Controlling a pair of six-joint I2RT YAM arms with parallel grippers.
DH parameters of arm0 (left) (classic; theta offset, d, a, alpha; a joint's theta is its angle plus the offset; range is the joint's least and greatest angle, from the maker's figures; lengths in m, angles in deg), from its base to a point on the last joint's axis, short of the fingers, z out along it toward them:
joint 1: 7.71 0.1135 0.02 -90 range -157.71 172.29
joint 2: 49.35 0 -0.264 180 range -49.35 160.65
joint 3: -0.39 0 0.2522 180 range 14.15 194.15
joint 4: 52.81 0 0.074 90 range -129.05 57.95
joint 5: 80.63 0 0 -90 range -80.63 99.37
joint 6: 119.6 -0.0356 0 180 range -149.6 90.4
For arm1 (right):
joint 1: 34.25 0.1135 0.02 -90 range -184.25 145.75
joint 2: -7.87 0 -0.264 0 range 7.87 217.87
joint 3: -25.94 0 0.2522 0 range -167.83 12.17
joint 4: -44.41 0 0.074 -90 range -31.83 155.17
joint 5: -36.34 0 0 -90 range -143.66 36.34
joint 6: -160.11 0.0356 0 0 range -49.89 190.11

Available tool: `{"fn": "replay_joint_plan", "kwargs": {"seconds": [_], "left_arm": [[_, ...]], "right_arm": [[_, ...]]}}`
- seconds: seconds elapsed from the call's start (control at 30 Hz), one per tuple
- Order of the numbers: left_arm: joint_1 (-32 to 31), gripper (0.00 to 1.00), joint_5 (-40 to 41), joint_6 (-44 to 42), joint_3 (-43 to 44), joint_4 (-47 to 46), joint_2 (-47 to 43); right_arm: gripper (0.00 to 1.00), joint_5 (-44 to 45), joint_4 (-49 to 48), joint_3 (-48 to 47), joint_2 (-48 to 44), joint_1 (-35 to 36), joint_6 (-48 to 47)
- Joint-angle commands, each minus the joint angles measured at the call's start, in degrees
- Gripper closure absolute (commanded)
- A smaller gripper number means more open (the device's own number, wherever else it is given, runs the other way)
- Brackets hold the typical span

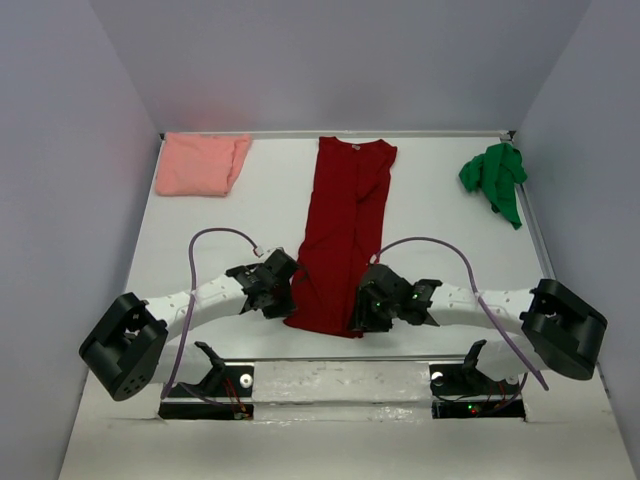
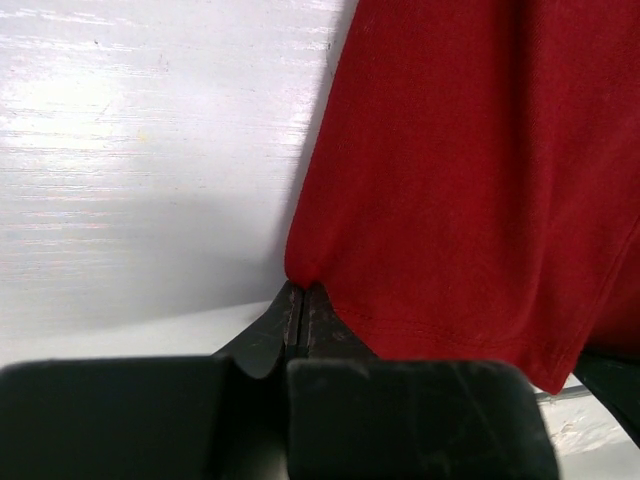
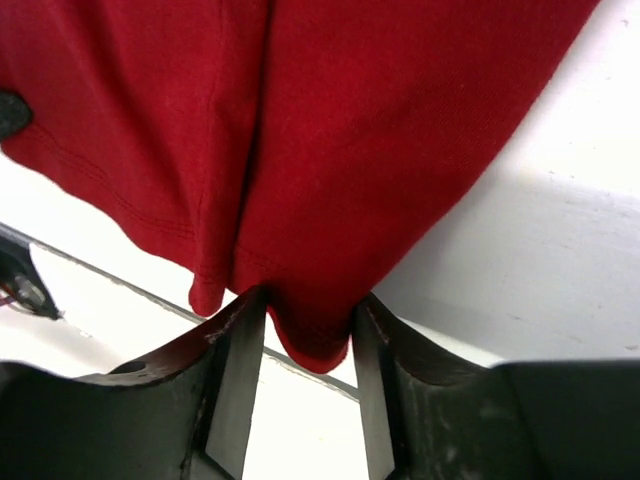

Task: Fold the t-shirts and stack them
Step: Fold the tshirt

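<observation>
Dark red cloth is the matter in hand: the dark red t-shirt [image 1: 345, 230] lies in the middle of the white worktop [image 1: 220, 215] as a narrow strip. Its long axis runs straight away from the arm bases, with the collar at the far end and the hem at the near edge.

The two claws sit on that near hem, one at each corner. The left claw [image 2: 302, 300] is on the hem's left corner and the right claw [image 3: 305, 310] on its right, so each arm has the corner on its own side.

- **Left claw:** in the left wrist view the fingers are clenched together, and the corner of the cloth runs down into their tips, so it appears to be pinched there.
- **Right claw:** in the right wrist view the jaws stand apart with a bunched fold of the hem filling the gap between them. It is not yet squeezed flat.

As I judge it, the coming fold carries the hem along the long axis towards the collar, so both corners need to travel level.

The pale salmon pink t-shirt [image 1: 200, 165] lies at the far left corner. The bright green t-shirt [image 1: 495, 178] lies crumpled at the far right. Both are well apart from the claws.
</observation>
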Motion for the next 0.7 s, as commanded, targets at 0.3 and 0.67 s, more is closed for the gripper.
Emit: {"fn": "replay_joint_plan", "kwargs": {"seconds": [0.3, 0.67], "left_arm": [[-3.62, 1.00, 1.20, 2.86, -0.80, 3.00, -4.61], [-12.24, 1.00, 3.32, 10.07, 0.69, 7.30, -8.13]], "right_arm": [[1.00, 11.61, 13.91, -3.66, -0.28, 4.33, 7.71], [1.00, 16.62, 25.51, -5.24, -5.29, 10.38, 15.70]]}}
